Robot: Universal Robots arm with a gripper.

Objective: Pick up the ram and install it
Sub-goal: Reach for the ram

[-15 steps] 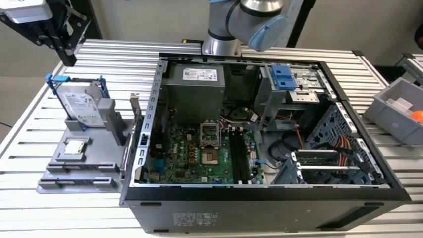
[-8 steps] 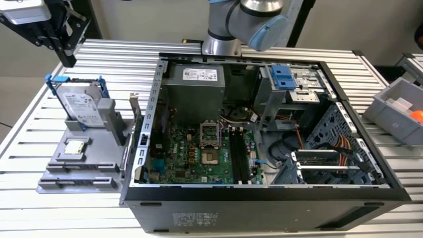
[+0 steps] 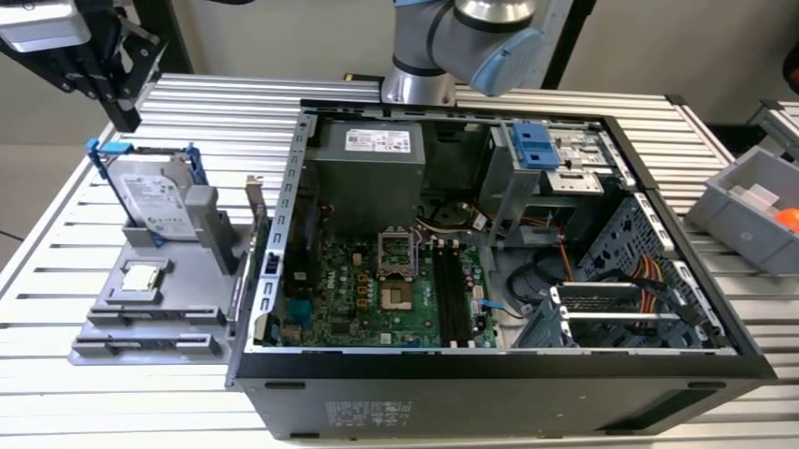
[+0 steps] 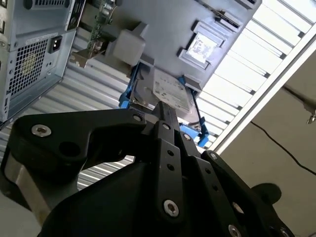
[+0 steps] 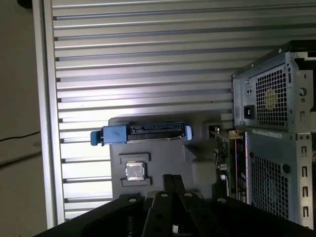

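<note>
at the exterior view's left i see my gripper (image 3: 126, 117) hanging over the hard drive (image 3: 156, 198), its fingers pressed together on nothing; below sits the grey holder (image 3: 150, 329), then the ram (image 3: 254, 213) in the slots at the holder's front

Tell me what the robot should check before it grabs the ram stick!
1. The gripper holds nothing: ok.
2. Jaws open for a grab: not ok, they are shut.
3. The ram stands in the grey holder beside the computer case: ok.
4. Arm above the ram: not ok, it hovers by the hard drive.
5. The black memory slots are empty: ok.
</note>
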